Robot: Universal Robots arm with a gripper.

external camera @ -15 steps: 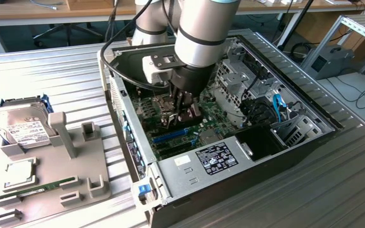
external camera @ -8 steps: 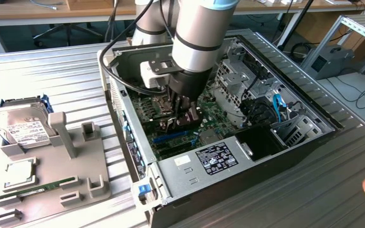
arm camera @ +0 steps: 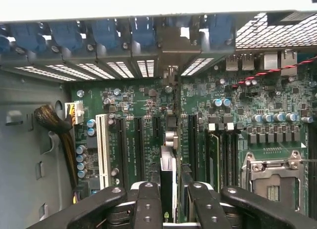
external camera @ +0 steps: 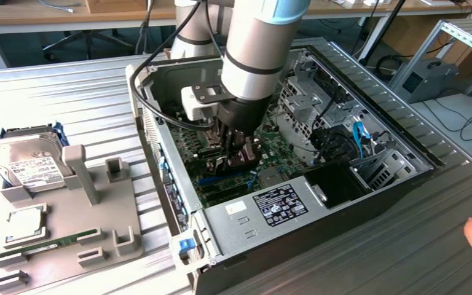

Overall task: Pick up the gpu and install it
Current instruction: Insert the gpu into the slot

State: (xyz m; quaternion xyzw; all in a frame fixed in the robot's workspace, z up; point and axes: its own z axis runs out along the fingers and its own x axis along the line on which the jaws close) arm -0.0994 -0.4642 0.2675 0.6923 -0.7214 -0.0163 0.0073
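Now down inside the case (external camera: 244, 239), above the motherboard (arm camera: 148, 115).
Gripper (arm camera: 171, 199) clamped on the gpu (arm camera: 168, 169), edge-on between fingers (arm camera: 148, 204).

the gpu (arm camera: 168, 177) sits inside the case (external camera: 400, 132), hard drive (external camera: 24, 165) on a rack (external camera: 96, 227) off to the exterior view's left.

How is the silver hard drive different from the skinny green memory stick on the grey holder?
The hard drive is wide, silver and white-labelled; the memory stick is long, narrow and green. The hard drive sits at the holder's far end, the memory stick near its front. Both rest outside the computer case.
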